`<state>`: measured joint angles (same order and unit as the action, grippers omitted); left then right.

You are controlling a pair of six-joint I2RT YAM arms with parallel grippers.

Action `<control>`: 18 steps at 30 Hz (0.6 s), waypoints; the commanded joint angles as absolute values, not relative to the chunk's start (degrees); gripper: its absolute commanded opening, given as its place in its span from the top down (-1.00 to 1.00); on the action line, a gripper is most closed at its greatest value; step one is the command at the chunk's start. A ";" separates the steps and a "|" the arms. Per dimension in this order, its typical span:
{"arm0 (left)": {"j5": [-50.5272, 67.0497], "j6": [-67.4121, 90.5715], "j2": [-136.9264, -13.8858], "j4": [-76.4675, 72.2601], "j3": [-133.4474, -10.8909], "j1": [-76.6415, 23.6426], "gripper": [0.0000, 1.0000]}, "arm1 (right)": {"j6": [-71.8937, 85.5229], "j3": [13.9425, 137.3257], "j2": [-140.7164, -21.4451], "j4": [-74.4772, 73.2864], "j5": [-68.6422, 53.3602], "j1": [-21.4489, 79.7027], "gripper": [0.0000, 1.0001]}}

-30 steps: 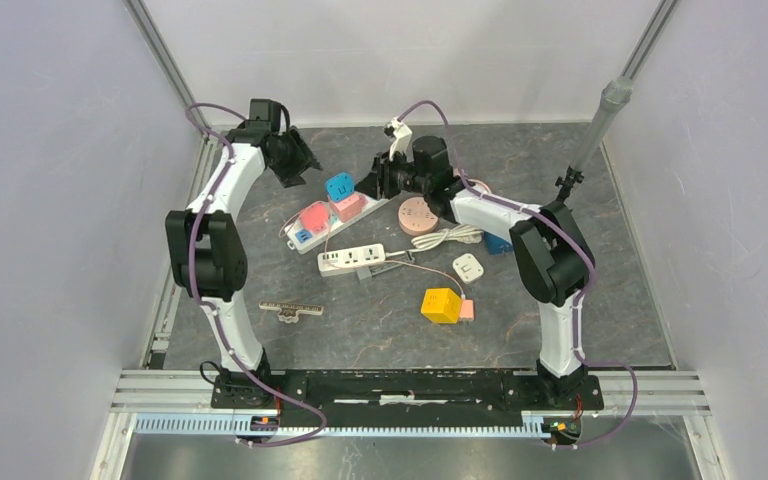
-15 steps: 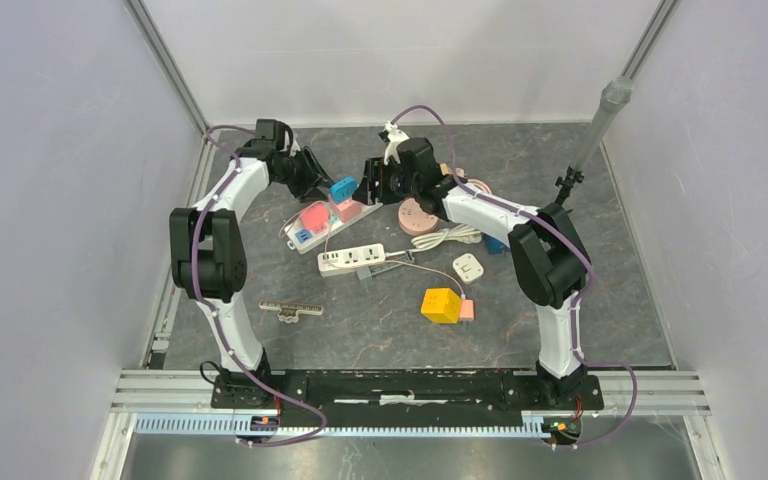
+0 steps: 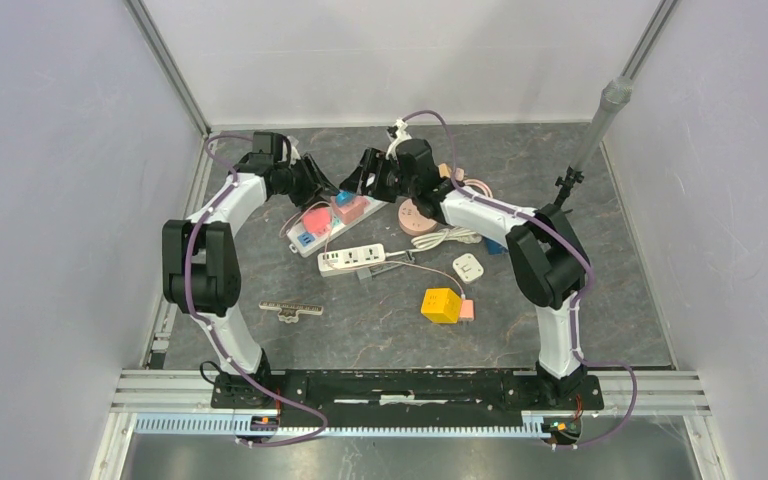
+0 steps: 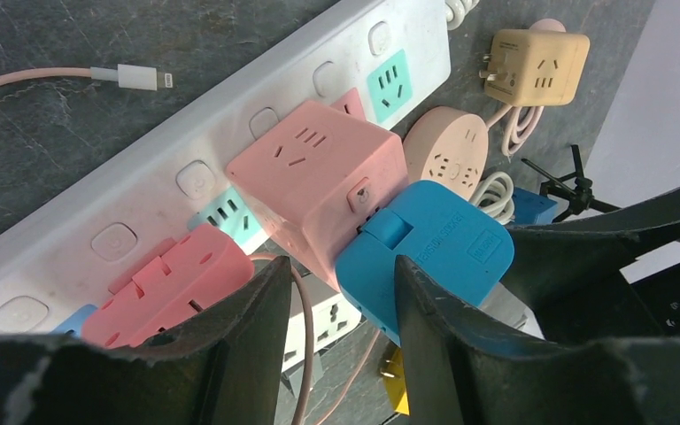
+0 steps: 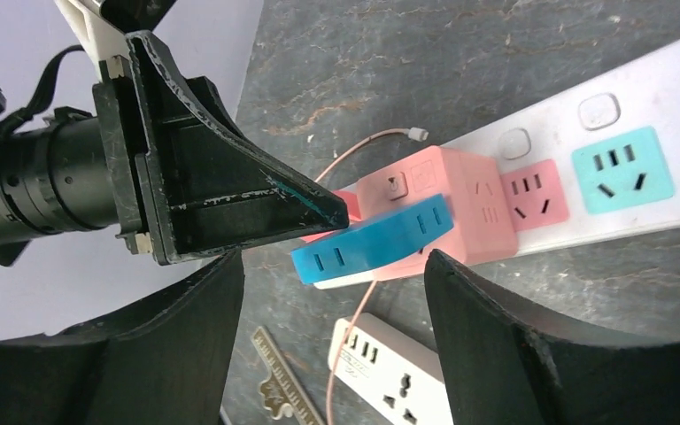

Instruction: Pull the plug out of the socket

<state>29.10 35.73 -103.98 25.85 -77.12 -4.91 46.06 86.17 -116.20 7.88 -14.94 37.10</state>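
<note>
A blue plug sticks out of the side of a pink cube socket, which sits on a long white power strip. In the left wrist view the blue plug lies just beyond my right-hand finger, beside the pink cube. My left gripper is open and holds nothing. My right gripper is open wide, with the blue plug ahead between its fingers and not touched. The left gripper's tip rests close above the plug.
A second pink adapter sits on the same strip. Nearer lie a white extension block, a round pink socket, a small white adapter, a yellow cube and a metal ruler. Thin cables run between them.
Both grippers have closed in on the blue plug: the left one swung right and down from the back left, the right one turned and opened wider. The plug stays in the pink cube.
</note>
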 commanded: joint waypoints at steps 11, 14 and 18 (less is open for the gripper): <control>28.53 32.07 -100.34 24.26 -75.74 -5.36 -0.06 | 65.02 83.60 -119.07 13.94 -17.69 37.42 -0.05; 28.31 31.97 -100.20 24.25 -75.42 -5.36 -0.06 | 65.72 82.77 -118.98 13.82 -17.75 37.44 -0.01; 28.28 31.91 -100.30 24.26 -74.98 -5.36 -0.06 | 66.82 81.12 -118.70 14.04 -17.67 37.40 0.01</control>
